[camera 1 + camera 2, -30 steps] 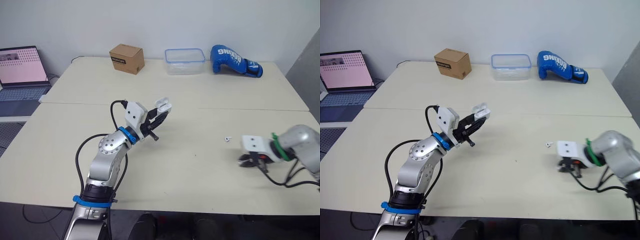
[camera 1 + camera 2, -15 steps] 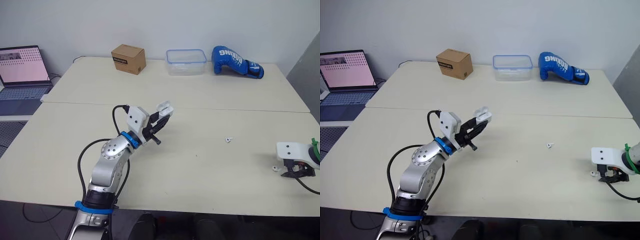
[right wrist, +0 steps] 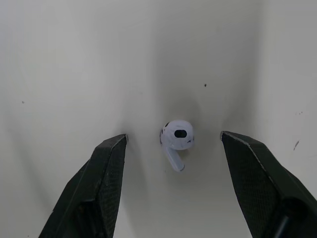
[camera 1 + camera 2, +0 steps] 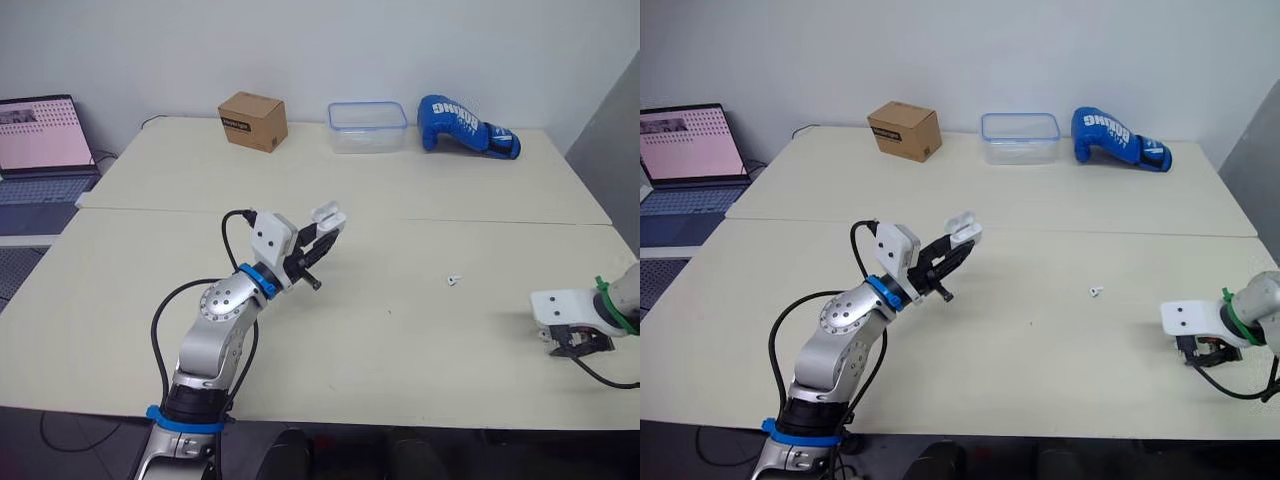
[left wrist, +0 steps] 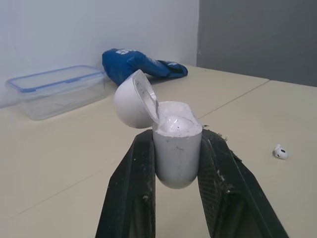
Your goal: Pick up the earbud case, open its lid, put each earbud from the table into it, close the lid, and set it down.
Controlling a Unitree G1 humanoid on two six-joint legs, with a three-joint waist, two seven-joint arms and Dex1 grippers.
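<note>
Hovering near the table's (image 4: 400, 350) right edge, the right gripper (image 4: 574, 344) holds its fingers apart over an earbud (image 3: 177, 136) centred between them, stem crosswise to their closing line. The left gripper (image 4: 322, 232) clamps the open case (image 5: 177, 148) aloft, well apart.

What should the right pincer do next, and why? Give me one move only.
Probably lower and close the right pincer on the small white earbud: it lies on the cream table between the open fingers, untouched. The white earbud case is held in the left pincer with its lid open.
</note>
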